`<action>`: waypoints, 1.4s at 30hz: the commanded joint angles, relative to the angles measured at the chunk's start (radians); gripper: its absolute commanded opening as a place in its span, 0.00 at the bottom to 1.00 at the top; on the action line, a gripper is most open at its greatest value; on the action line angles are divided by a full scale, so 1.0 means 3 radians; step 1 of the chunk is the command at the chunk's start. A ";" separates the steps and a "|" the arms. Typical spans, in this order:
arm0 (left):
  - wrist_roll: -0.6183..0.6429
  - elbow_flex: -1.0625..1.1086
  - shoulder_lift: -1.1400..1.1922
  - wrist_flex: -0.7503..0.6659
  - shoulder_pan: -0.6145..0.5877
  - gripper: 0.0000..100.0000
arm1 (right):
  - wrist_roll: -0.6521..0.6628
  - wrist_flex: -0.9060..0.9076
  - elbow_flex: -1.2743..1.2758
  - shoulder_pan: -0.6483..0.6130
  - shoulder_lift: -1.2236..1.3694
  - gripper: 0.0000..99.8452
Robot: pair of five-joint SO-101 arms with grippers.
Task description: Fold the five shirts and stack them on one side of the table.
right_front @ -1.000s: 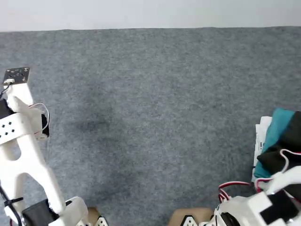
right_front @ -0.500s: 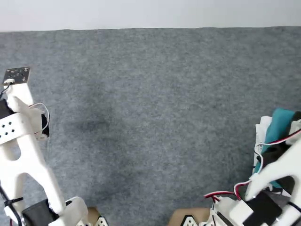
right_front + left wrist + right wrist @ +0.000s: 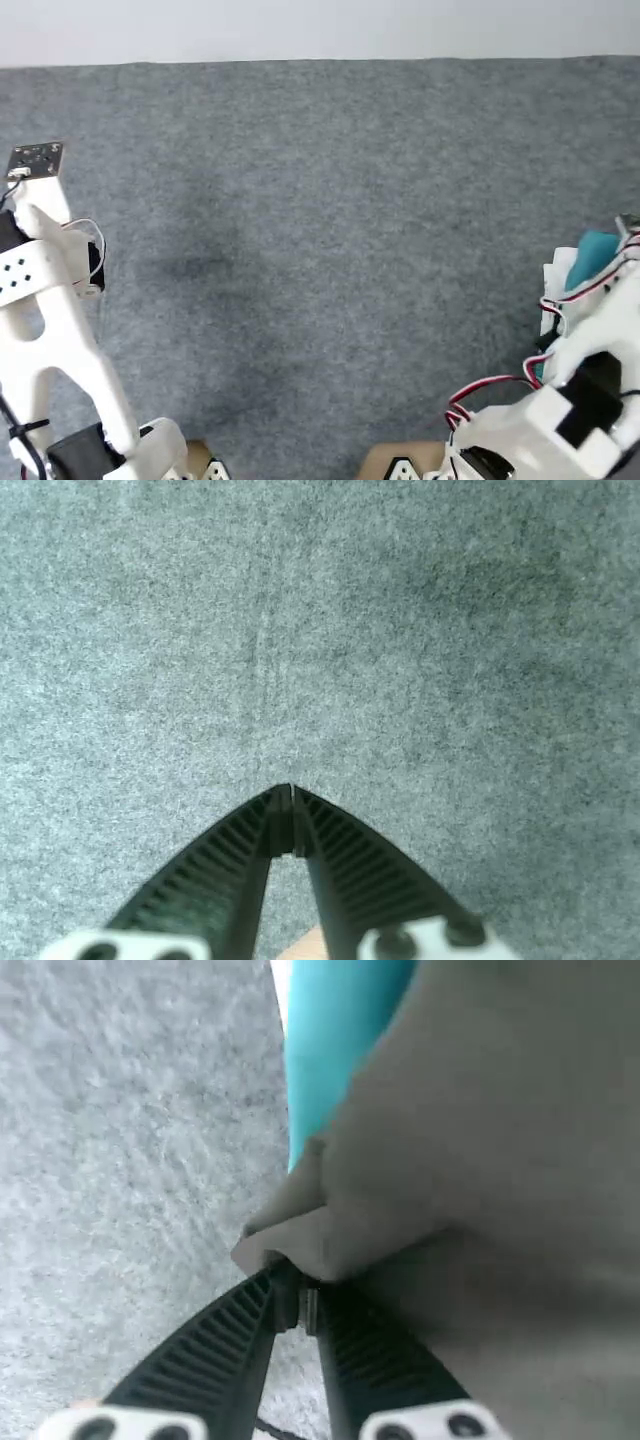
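A stack of folded shirts lies at the table's right edge, where a teal shirt (image 3: 597, 247) and a white one (image 3: 556, 275) peek out from under my right arm (image 3: 585, 370). In the right wrist view a dark grey shirt (image 3: 480, 1160) lies on the teal shirt (image 3: 335, 1050). My right gripper (image 3: 297, 1305) is shut at a folded corner of the grey shirt, with fabric bunched at its tips. My left gripper (image 3: 291, 820) is shut on nothing, above bare grey mat. The left arm (image 3: 45, 290) stands at the table's left side.
Grey felt mat (image 3: 320, 200) covers the table, with a pale wall beyond its far edge. The arm bases sit at the near edge.
My right arm has swung left and down over the shirt stack, now covering the dark shirt. The left arm has not moved.
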 commanded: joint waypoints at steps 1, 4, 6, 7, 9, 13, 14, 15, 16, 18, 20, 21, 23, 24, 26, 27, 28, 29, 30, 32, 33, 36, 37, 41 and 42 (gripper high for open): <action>-0.0020 -0.0023 -0.0113 -0.0046 0.0036 0.01 | -0.0015 -0.0090 -0.0005 -0.0105 -0.0033 0.01; -0.0020 -0.0023 -0.0107 -0.0046 0.0036 0.01 | -0.0015 0.0049 -0.0174 -0.0182 -0.0243 0.01; -0.0020 -0.0023 -0.0118 -0.0046 0.0036 0.01 | -0.0015 0.0115 -0.0353 -0.0192 -0.0432 0.01; -0.0020 -0.0023 -0.0118 -0.0046 0.0036 0.01 | -0.0020 0.0120 -0.0440 -0.0192 -0.0529 0.01; -0.0020 -0.0023 -0.0118 -0.0046 0.0036 0.01 | -0.0020 0.0084 -0.0593 -0.0187 -0.0698 0.01; -0.0020 -0.0023 -0.0118 -0.0046 0.0036 0.01 | -0.0015 -0.0243 -0.0783 -0.0166 -0.0821 0.01; -0.0020 -0.0023 -0.0118 -0.0046 0.0036 0.01 | -0.0015 -0.0381 -0.0783 -0.0166 -0.0821 0.01; -0.0020 -0.0023 -0.0118 -0.0046 0.0036 0.01 | -0.0015 -0.0529 -0.0777 -0.0166 -0.0811 0.01; -0.0020 -0.0023 -0.0118 -0.0046 0.0036 0.01 | -0.0015 -0.0683 -0.0742 -0.0166 -0.0790 0.01; -0.0020 -0.0023 -0.0118 -0.0041 0.0036 0.01 | -0.0015 -0.1005 -0.0650 -0.0166 -0.0693 0.01; -0.0020 -0.0023 -0.0118 -0.0036 0.0036 0.01 | -0.0015 -0.1312 -0.0552 -0.0166 -0.0534 0.01; -0.0020 -0.0023 -0.0118 -0.0036 0.0036 0.01 | -0.0015 -0.1445 -0.0517 -0.0166 -0.0427 0.01; -0.0020 -0.0023 -0.0118 -0.0036 0.0036 0.01 | -0.0015 -0.1660 -0.0481 -0.0166 -0.0192 0.01; -0.0020 -0.0023 -0.0123 -0.0036 0.0036 0.01 | -0.0015 -0.1757 -0.0476 -0.0166 -0.0064 0.01; -0.0020 -0.0023 -0.0123 -0.0036 0.0036 0.01 | -0.0015 -0.1961 -0.0481 -0.0151 0.0187 0.01; -0.0020 -0.0023 -0.0123 -0.0036 0.0036 0.01 | -0.0015 -0.2059 -0.0481 -0.0120 0.0299 0.01; -0.0020 -0.0023 -0.0123 -0.0036 0.0036 0.01 | -0.0015 -0.2151 -0.0481 -0.0100 0.0401 0.01; -0.0020 -0.0023 -0.0123 -0.0031 0.0031 0.01 | -0.0015 -0.2253 -0.0481 -0.0095 0.0494 0.01; -0.0020 -0.0023 -0.0123 -0.0031 0.0031 0.01 | -0.0015 -0.2335 -0.0481 -0.0084 0.0560 0.01; -0.0020 -0.0023 -0.0123 -0.0031 0.0031 0.01 | -0.0026 -0.2447 -0.0481 -0.0064 0.0586 0.01; -0.0020 -0.0023 -0.0123 -0.0031 0.0031 0.01 | -0.0026 -0.2478 -0.0486 -0.0059 0.0550 0.01; -0.0020 -0.0023 -0.0123 -0.0031 0.0031 0.01 | -0.0036 -0.2442 -0.0542 -0.0054 0.0299 0.01; -0.0020 -0.0023 -0.0123 -0.0036 0.0031 0.01 | -0.0041 -0.2406 -0.0542 -0.0049 0.0187 0.01; -0.0020 -0.0023 -0.0123 -0.0041 0.0031 0.01 | -0.0041 -0.2151 -0.0537 -0.0043 -0.0289 0.01; -0.0020 -0.0023 -0.0123 -0.0041 0.0031 0.01 | -0.0041 -0.2074 -0.0537 -0.0043 -0.0396 0.01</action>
